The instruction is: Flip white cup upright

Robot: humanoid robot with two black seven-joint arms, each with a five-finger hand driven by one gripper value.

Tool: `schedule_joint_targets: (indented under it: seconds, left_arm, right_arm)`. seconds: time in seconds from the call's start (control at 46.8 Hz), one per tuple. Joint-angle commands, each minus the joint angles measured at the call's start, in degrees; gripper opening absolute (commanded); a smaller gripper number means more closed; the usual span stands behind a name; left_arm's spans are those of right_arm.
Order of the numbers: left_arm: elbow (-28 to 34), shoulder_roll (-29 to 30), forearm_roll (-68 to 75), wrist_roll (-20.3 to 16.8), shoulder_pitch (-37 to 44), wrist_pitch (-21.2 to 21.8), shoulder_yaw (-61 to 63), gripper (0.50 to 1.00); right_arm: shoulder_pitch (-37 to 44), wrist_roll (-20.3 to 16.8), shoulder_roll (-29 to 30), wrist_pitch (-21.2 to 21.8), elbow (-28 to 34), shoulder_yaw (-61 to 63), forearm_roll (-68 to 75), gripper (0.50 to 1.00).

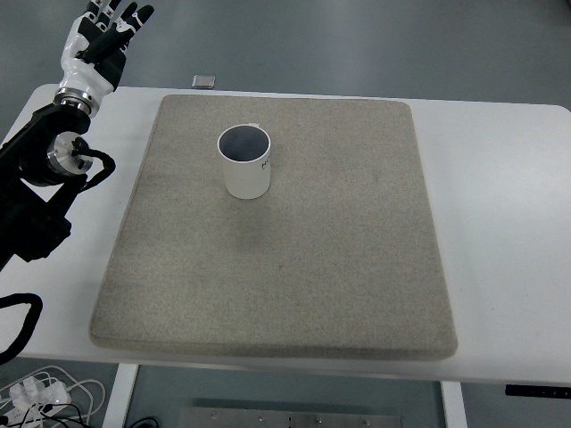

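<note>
Left hand [105, 40] hangs up past the far-left corner of the grey felt mat [277, 294], fingers spread, holding nothing, fingertips cut off by the frame. On the mat's far-centre stands the white cup [244, 161], cylindrical, mouth up; small dark writing on its side, too tiny to read. White table [504, 223] underneath.

The cup [245, 162] stands upright on the mat [294, 267], toward its far left.
</note>
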Motion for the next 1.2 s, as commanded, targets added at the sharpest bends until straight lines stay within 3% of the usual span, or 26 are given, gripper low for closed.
schedule_joint_targets:
  seconds: [0.0,0.363,0.47,0.876,1.175]
  left_arm:
    - [4.1,0.1,-3.5,2.1,-1.1,-1.1,0.0,0.994]
    - [13.4,-0.2,-11.3,2.9,-1.0,-16.2,-3.2,0.994]
    - [15.2,-0.6,-15.3,2.8,-0.9,-18.9,-3.9,0.994]
    - [17.3,-6.4,-16.2,2.0,-1.2,-19.4,-4.4,0.994]
    - [17.8,-6.7,-16.2,1.4,-1.3,-19.4,-4.4,0.994]
  right_arm:
    - [0.0,0.0,0.0,0.0,0.0,-0.1,0.0,0.952]
    - [0.0,0.0,0.0,0.0,0.0,-0.1,0.0,0.952]
    - [0.0,0.0,0.0,0.0,0.0,-0.1,0.0,0.952]
    - [0.0,0.0,0.0,0.0,0.0,0.0,0.0,0.952]
    - [-0.1,0.3,0.0,0.0,0.0,0.0,0.0,0.952]
